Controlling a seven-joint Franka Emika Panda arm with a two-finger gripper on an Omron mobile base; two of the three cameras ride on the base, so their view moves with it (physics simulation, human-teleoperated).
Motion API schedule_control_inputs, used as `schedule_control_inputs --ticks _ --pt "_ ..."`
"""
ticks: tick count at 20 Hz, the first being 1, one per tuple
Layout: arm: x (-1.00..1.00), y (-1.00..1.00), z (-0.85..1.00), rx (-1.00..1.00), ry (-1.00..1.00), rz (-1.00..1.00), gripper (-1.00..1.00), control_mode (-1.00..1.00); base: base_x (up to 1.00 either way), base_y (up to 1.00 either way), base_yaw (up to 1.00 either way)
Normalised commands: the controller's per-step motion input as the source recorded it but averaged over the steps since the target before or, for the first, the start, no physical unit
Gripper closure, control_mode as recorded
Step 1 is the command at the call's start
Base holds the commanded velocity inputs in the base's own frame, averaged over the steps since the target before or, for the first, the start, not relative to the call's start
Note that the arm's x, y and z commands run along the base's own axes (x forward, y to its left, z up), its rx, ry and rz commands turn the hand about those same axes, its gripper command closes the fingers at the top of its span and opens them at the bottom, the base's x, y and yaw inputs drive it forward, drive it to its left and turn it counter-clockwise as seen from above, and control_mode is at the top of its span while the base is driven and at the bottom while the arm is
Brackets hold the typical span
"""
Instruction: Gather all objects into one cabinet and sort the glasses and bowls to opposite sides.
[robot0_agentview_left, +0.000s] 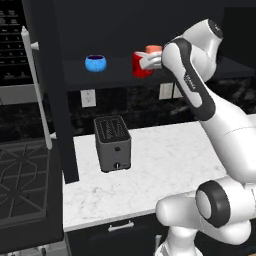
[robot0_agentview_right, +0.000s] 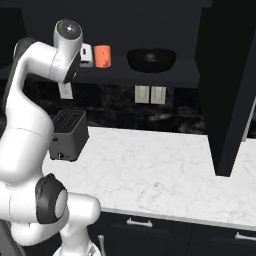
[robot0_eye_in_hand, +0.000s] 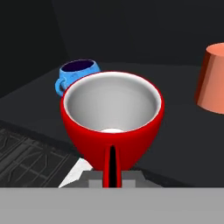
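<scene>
Four task items sit on the open cabinet (robot0_agentview_left: 55, 100) shelf, w/ the red mug (robot0_eye_in_hand: 113, 120) as landmark. Claw (robot0_eye_in_hand: 112, 175) is clamped on the red mug's handle; fingertips close together around it, mug mouth facing the hand cam. Blue mug (robot0_agentview_left: 95, 63) sits well apart to the red mug's left on the same shelf. Orange mug (robot0_agentview_left: 153, 50) is just beside the red mug, behind and right of it. Black bowl (robot0_agentview_right: 151, 59) lies farther right, beyond the orange mug. Toaster (robot0_agentview_left: 112, 143) stands on the tabletop (robot0_agentview_left: 165, 160) below the mug.

Step in hand, prob.: placing the red mug next to the orange one. Can't tell if its base touches the shelf yet. Next move needs a gentle set-down, then release w/o nudging the orange mug. The one bowl looks apart from the mugs.
</scene>
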Motion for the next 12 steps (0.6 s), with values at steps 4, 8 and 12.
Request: schedule_control_inputs --ticks 4,8,12 --pt "0.47 0.00 -0.14 0.00 -0.01 -0.02 1.00 -1.00 0.00 0.00 0.00" --pt "0.36 0.00 -0.03 0.00 0.00 -0.02 1.00 -1.00 0.00 0.00 0.00" --pt "0.58 0.00 -0.09 -0.07 0.00 -0.03 1.00 -1.00 0.00 0.00 0.00"
